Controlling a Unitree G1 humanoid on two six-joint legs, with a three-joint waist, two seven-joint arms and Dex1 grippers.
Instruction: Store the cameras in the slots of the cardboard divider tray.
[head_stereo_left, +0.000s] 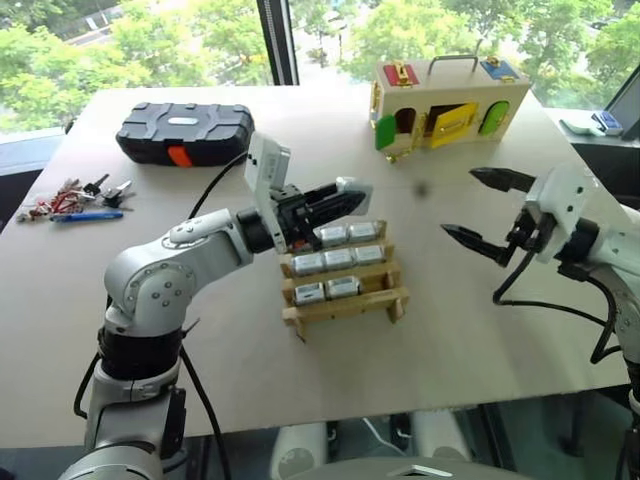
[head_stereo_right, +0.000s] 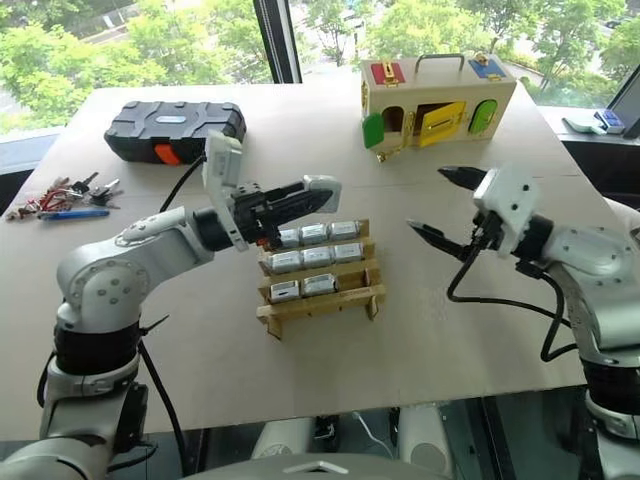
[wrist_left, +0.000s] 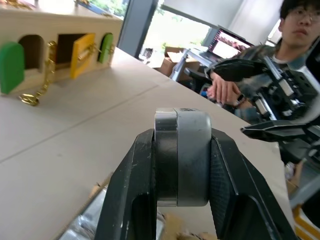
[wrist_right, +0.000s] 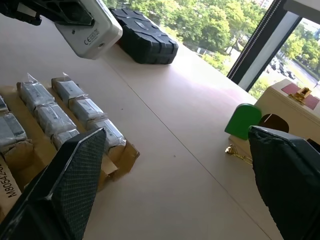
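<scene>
Cameras (head_stereo_right: 314, 233) sit in a cardboard tray (head_stereo_right: 325, 298) near the middle of the table (head_stereo_right: 300, 370): three in the far row, three in the middle row, and two in the near row, whose right-hand slot shows bare cardboard. One more camera (wrist_left: 181, 157) is pinched between the two black fingers of the left gripper (head_stereo_left: 340, 197), which hangs level over the tray's far edge and points toward the right side of the table. The right gripper (head_stereo_right: 440, 205) hovers above the table to the right of the tray, well apart from it, its fingers spread wide with nothing between them. A black case (head_stereo_left: 185, 130) with an orange latch lies at the far left of the table, with a small pile of keys (head_stereo_left: 80, 198) nearer the left edge. A pale box (head_stereo_left: 450, 100) with coloured doors stands at the far right. In the left wrist view a person (wrist_left: 260, 55) sits beyond the table.
</scene>
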